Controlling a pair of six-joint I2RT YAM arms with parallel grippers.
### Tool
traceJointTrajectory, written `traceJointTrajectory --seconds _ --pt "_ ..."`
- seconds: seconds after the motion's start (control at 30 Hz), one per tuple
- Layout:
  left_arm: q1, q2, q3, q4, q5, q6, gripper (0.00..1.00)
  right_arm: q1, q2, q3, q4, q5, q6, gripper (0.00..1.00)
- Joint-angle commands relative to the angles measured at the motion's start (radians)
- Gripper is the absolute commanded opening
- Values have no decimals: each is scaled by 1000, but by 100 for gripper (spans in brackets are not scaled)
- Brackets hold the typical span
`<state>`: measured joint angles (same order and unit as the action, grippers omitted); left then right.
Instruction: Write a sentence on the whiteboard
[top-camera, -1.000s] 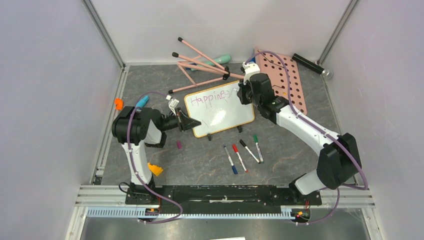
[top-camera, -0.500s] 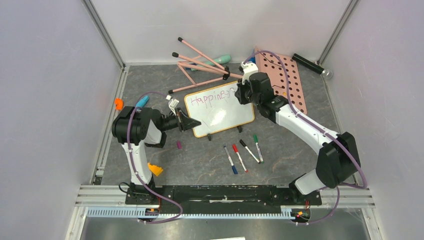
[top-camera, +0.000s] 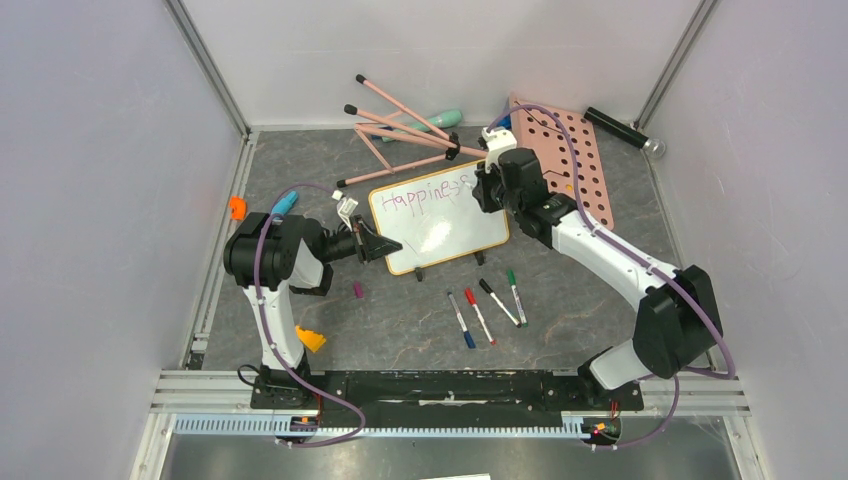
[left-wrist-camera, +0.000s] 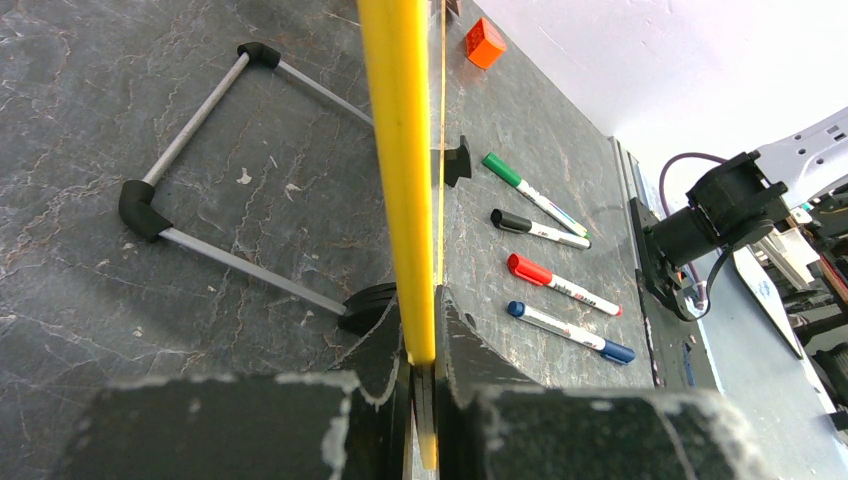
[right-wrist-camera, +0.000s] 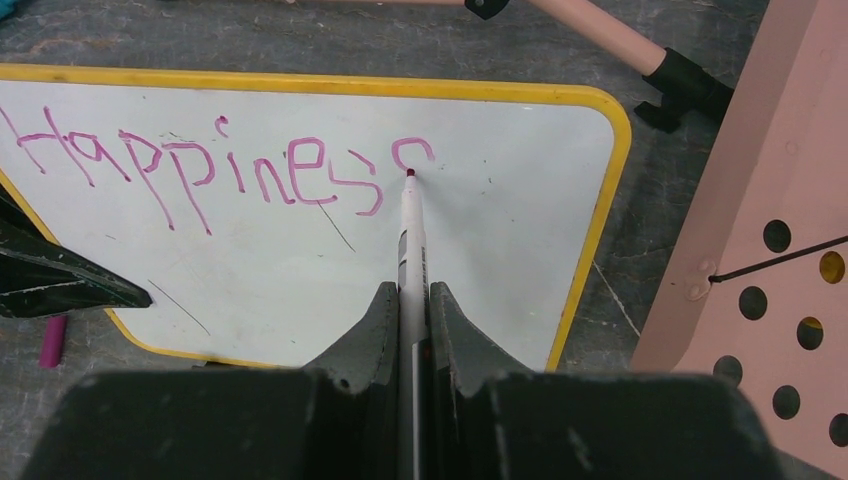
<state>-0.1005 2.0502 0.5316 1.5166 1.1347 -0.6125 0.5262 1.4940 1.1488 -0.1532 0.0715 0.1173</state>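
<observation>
Marker (right-wrist-camera: 410, 225) in right tool (right-wrist-camera: 408, 300) shifted right along whiteboard's (right-wrist-camera: 490, 260) long axis.

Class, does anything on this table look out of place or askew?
A pink-legged folding stand lies collapsed behind the glossy white whiteboard, and a small purple piece lies loose by its near-left corner.

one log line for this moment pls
right gripper: shut on marker, tip on whiteboard | left gripper: shut on whiteboard rim | sentence: Happines written, second s begun

A dark grey marbled tabletop (top-camera: 400, 320) lies between pale walls (top-camera: 100, 200) left, right and far. Aluminium posts (top-camera: 205, 65) mark the far corners; an aluminium rail (top-camera: 195, 388) edges the near side.
</observation>
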Motion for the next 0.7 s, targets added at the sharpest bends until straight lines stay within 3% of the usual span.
traceJointTrajectory --seconds 0.0,0.27,0.67 --pt "-2 25 -18 40 -27 197 7 -6 -23 -11 -19 81 -16 0" --pt "-2 26 -18 41 -27 197 7 -8 -36 -40 -31 72 -22 0" --pt "-2 25 -20 40 -27 198 8 -8 -34 -62 -7 -59 -28 0"
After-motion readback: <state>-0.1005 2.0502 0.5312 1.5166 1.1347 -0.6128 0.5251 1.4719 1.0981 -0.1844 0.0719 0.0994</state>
